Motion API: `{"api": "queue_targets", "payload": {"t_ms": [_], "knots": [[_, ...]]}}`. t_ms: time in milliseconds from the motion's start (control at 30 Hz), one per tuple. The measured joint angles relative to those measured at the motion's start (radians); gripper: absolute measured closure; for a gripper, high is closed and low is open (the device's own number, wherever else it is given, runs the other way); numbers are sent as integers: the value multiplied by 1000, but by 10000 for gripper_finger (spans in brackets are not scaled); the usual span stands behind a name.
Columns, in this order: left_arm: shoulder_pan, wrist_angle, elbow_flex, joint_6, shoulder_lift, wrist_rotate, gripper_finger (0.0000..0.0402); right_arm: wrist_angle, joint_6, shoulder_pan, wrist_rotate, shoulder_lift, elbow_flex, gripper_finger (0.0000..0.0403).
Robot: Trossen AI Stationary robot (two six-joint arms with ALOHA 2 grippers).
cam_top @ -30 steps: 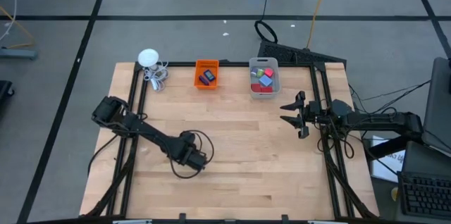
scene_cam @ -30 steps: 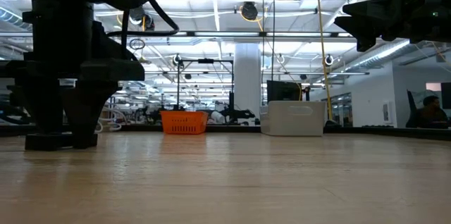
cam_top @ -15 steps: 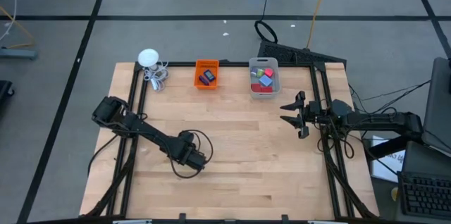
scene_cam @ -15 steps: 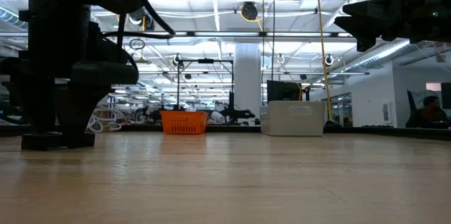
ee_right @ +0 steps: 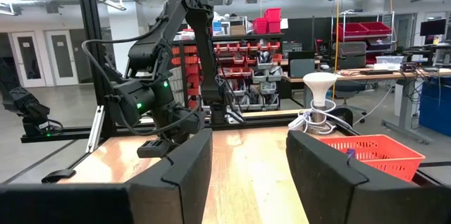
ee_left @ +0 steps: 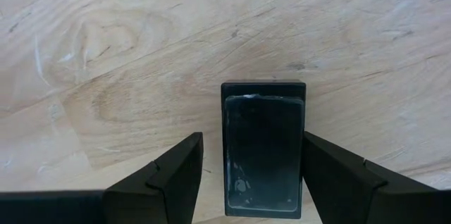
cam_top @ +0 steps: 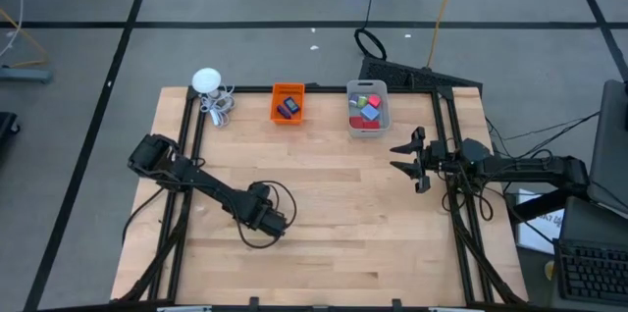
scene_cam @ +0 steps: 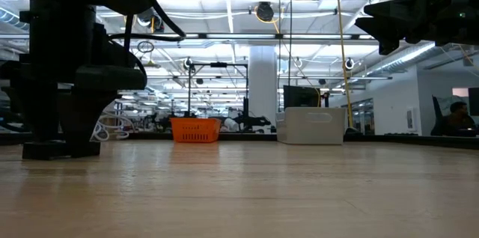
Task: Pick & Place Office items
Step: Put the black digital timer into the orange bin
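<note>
left gripper (ee_left: 246, 175) low over a flat black rectangular piece (ee_left: 263, 150)
its fingers stand open either side of it; right gripper (cam_top: 410, 160) open, to the right of the clear grey bin (cam_top: 368, 106).

The room is bright. Long ceiling lights (scene_cam: 224, 2) shine white up high in the low view, so my arms there look like black shapes. From above, the light on the wooden surface (cam_top: 334, 204) is soft and even, and the shadows under my arms are faint. Down low, the near part of the wood looks blurry. In my left wrist view the wood grain is sharp, and the dark flat rectangle (ee_left: 263, 150) has a dull shine.
</note>
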Motion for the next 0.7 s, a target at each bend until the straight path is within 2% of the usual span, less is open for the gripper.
{"api": "queue_targets", "payload": {"t_ms": [700], "knots": [[0, 17, -1, 0, 0, -2, 181, 0, 0, 0, 0, 0, 0, 232]]}}
